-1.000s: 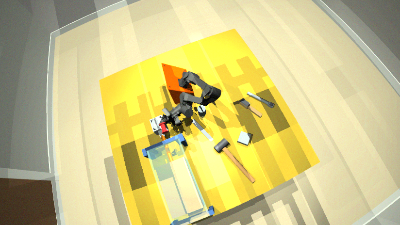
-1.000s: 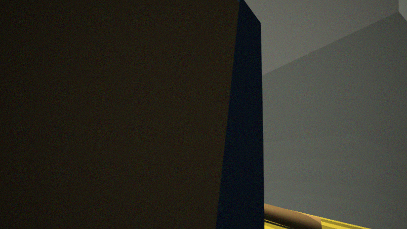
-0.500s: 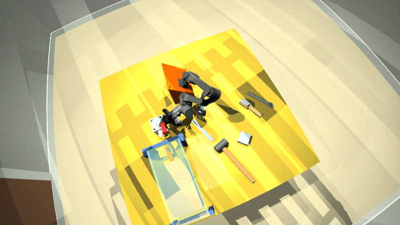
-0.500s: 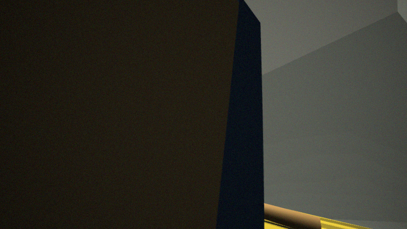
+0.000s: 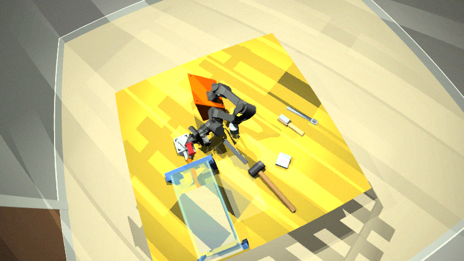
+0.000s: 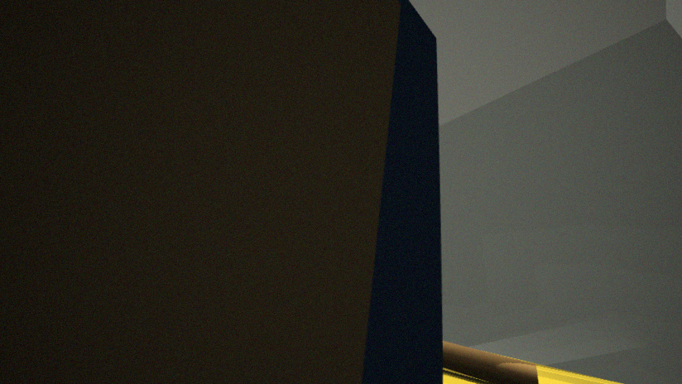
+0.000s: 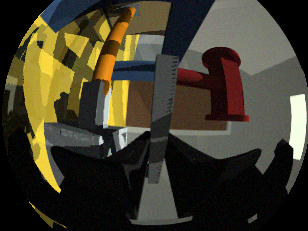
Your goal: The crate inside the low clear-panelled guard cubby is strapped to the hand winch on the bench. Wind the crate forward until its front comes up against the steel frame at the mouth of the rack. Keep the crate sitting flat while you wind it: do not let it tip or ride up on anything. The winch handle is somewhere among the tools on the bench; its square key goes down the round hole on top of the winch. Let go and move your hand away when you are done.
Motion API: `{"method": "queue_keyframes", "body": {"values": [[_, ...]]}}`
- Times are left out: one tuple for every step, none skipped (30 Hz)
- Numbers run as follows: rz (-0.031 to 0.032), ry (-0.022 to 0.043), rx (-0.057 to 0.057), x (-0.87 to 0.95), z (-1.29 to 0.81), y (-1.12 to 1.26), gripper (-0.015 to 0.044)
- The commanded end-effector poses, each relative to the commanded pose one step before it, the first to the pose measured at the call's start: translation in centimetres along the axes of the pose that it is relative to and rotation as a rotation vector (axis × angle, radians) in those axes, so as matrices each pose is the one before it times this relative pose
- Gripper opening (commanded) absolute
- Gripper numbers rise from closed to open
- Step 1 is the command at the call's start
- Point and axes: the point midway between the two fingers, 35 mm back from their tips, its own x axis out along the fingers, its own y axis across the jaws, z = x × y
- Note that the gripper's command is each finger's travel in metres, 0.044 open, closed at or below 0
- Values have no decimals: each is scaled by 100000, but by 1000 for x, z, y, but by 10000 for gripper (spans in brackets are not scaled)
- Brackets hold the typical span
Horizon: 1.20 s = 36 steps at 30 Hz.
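Observation:
The winch sits on the yellow bench just before the mouth of the cubby. The winch handle, with a red grip, stands on top of it. My gripper is right at the winch and is shut on the handle. An orange strap runs from the winch through the blue steel frame into the clear-panelled cubby. The tan crate lies flat inside, with a gap between its front and the frame. The exterior view shows little besides a dark face and a blue post.
A hammer, a grey file, a small grey block, a brush and a flat steel tool lie to the right of the arm. A white cup stands by the arm's orange base plate.

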Motion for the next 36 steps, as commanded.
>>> {"method": "queue_keyframes", "body": {"values": [[-812,230,440,70,-96,43,0],[0,0,0,0,0,0,0],[0,0,0,0,0,0,0],[1,-36,0,-3,3,16,0],[2,-72,-1,-5,5,33,0],[3,-107,-1,-8,8,49,0],[3,-119,-1,-9,8,54,0],[2,-89,-1,-7,6,40,0],[1,-53,-1,-4,4,24,0],[0,-18,0,-1,1,8,0],[0,0,0,0,0,0,0],[1,-28,0,-2,2,17,0],[2,-58,-1,-4,3,35,0],[2,-87,-1,-6,5,52,0],[2,-76,-1,-5,4,45,0],[1,-45,-1,-3,2,27,0],[0,-15,0,-1,1,9,0],[0,0,0,0,0,0,0],[0,0,0,0,0,0,0],[1,-21,0,-1,0,18,0],[2,-44,-1,-3,1,37,0],[3,-65,-1,-4,1,54,0],[2,-56,-1,-4,0,47,0],[1,-34,-1,-2,0,28,0],[857,-126,-570,-71,39,-20,26],[0,0,0,0,0,0,53],[0,0,0,0,0,0,79],[0,0,0,0,0,0,105],[0,0,0,0,0,0,131],[0,0,0,0,0,0,157],[0,0,0,0,0,0,184],[0,0,0,0,0,0,210],[0,0,0,0,0,0,236],[0,0,0,0,0,0,240],[0,0,0,0,0,0,240],[0,0,0,0,0,0,240]]}}
